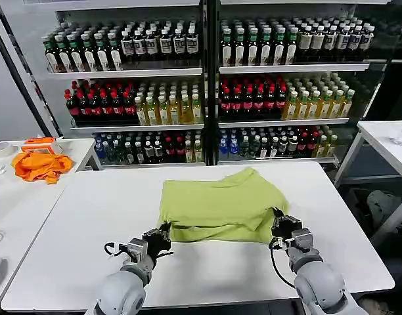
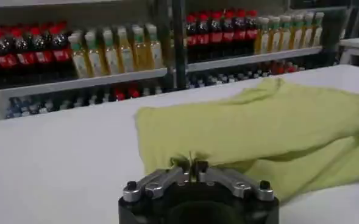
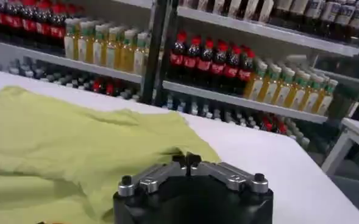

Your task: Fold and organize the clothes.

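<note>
One yellow-green T-shirt (image 1: 217,203), one orange cloth (image 1: 40,165), two grippers, three white tables.

Grey arms, black cabled grippers

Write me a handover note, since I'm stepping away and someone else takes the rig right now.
Left gripper: shut on the T-shirt at its near left corner.
Right gripper: shut on the T-shirt's near right corner.
T-shirt: mid white table, partly folded, top layer rumpled, near edge doubled.
Orange cloth: on the side table to the left, untouched.
Done: first fold looks made.
Left: finish folding, flatten, tidy.
</note>
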You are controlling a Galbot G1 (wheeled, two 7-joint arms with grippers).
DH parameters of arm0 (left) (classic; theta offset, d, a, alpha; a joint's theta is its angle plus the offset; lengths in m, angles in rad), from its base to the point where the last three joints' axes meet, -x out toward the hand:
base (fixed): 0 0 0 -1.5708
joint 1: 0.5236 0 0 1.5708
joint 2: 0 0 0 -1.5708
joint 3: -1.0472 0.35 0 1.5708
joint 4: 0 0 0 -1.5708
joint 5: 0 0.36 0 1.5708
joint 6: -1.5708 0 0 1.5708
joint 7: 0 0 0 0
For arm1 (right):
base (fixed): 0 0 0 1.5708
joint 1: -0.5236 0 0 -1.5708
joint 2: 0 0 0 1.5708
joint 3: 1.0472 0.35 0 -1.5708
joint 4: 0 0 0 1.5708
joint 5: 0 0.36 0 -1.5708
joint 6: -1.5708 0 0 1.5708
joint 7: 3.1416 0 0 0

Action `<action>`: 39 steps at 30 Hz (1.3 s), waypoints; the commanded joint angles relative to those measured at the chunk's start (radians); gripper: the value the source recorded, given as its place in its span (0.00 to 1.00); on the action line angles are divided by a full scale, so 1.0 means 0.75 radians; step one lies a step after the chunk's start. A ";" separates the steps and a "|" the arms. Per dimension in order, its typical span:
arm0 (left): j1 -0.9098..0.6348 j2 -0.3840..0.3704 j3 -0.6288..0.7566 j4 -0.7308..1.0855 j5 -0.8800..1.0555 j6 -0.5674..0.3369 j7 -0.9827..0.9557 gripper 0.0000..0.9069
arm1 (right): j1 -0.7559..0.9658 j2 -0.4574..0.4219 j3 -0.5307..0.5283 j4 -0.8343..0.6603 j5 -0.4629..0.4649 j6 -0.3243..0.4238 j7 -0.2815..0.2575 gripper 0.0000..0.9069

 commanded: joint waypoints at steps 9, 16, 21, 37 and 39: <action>0.207 -0.029 -0.071 -0.045 0.005 -0.040 -0.018 1.00 | -0.274 -0.015 0.192 0.149 0.016 0.020 -0.011 1.00; 0.155 -0.039 -0.055 -0.008 -0.017 -0.044 -0.013 1.00 | -0.240 -0.007 0.218 0.036 0.215 -0.106 0.065 1.00; 0.106 -0.038 -0.038 0.020 -0.022 -0.061 -0.015 0.27 | -0.206 -0.002 0.177 -0.023 0.270 -0.113 0.064 0.93; 0.093 -0.034 -0.032 0.055 -0.023 -0.068 0.000 0.03 | -0.185 -0.006 0.150 -0.080 0.290 -0.111 0.027 0.00; 0.090 -0.034 -0.034 0.056 -0.024 -0.068 0.001 0.03 | -0.182 -0.009 0.147 -0.085 0.289 -0.110 0.021 0.00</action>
